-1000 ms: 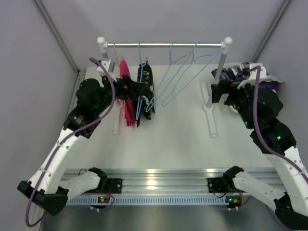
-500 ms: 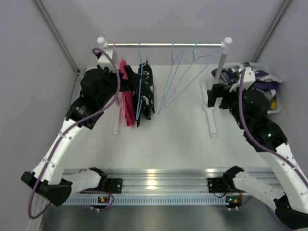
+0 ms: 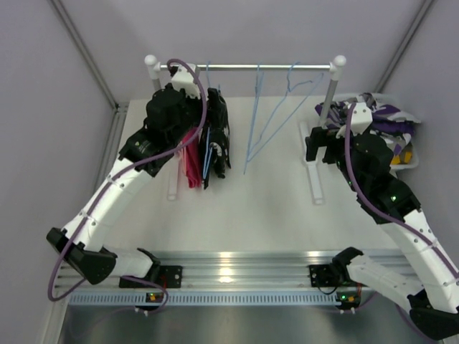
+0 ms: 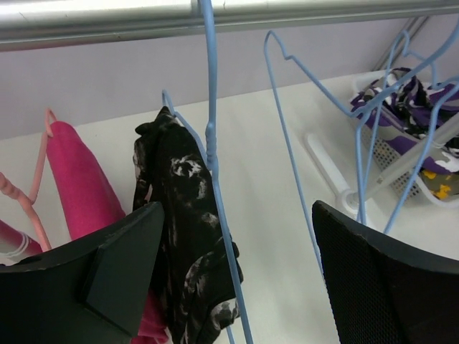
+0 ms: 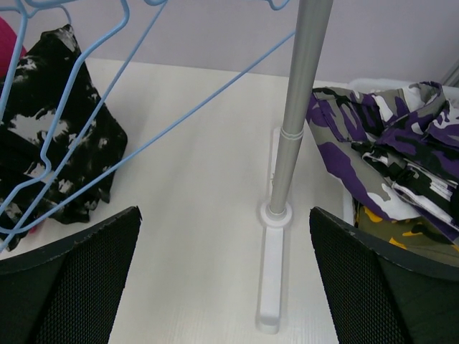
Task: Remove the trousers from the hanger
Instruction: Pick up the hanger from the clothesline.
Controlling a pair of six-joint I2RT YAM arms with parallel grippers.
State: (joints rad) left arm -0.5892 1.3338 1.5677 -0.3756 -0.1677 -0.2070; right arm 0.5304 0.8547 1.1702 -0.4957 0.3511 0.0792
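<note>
Table [image 3: 272, 193]: open white surface between the rack feet; walls close on either side.
Rack rail [image 3: 272, 67]: along the far edge, two empty blue hangers [image 3: 276, 107] tilted mid-rail.
Basket [image 3: 410, 159]: far right, purple camouflage trousers [image 5: 387, 143] over yellow-olive camouflage trousers [image 5: 394, 233].
Black printed trousers [image 4: 188, 215]: on a blue hanger [image 4: 214, 154] between my left gripper's [image 4: 240, 265] spread jaws; hot pink trousers [image 4: 82, 186] beside one finger.
Right gripper [image 5: 222, 279]: my jaws spread wide, empty, facing the rack post [image 5: 297, 107].
Hidden: from above, my left arm covers the hung pairs' tops.

Left arm [image 3: 115, 197] & right arm [image 3: 419, 233]: white link shells, black joint housings, black bases. Purple cable [image 3: 50, 283] loops along each. Jaws black w/ mesh-textured inner faces.
</note>
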